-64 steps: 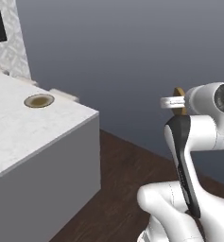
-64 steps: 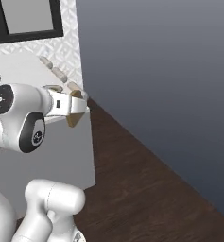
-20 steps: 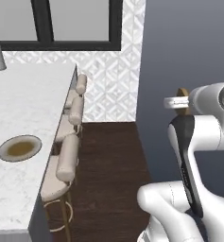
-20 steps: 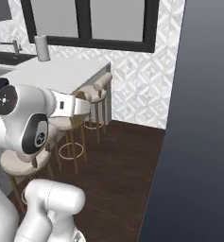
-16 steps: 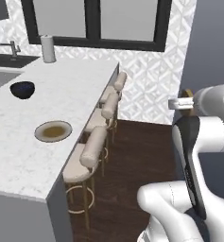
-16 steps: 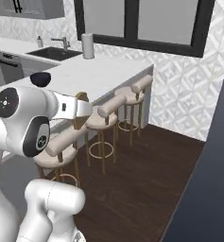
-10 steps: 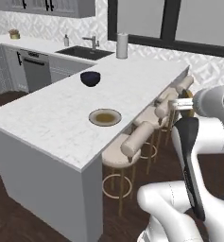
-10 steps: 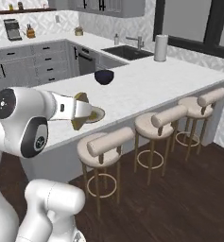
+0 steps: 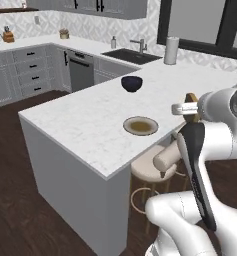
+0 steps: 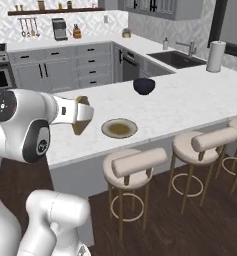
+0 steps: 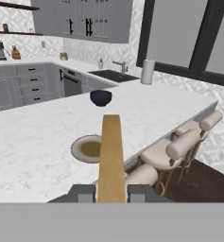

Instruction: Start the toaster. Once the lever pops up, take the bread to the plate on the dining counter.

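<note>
My gripper [image 11: 110, 191] is shut on the bread [image 11: 110, 156], a golden-tan slice seen edge-on that sticks out straight ahead of the fingers. The hand [image 9: 189, 108] hangs well above counter height off the stool side of the dining counter [image 9: 80, 125], with the bread [image 9: 191, 98] showing behind it. The round tan-brown plate [image 9: 140, 125] lies near that counter edge, a short way ahead of the bread. From the other side the hand [image 10: 84, 114] holds the bread [image 10: 81, 123] just left of the plate [image 10: 119, 128]. The plate [image 11: 85, 149] is bare. The toaster is out of view.
A dark blue bowl [image 9: 132, 83] sits farther along the counter, beyond the plate. A paper towel roll [image 9: 171, 50] and a sink [image 9: 131, 55] are at the far end. Padded stools [image 10: 132, 167] line the counter's near side. Dark wood floor lies around the island.
The whole picture has swung as the base drove and turned, bringing the counter corner and plate close in front. The gripper stays shut on the bread.
</note>
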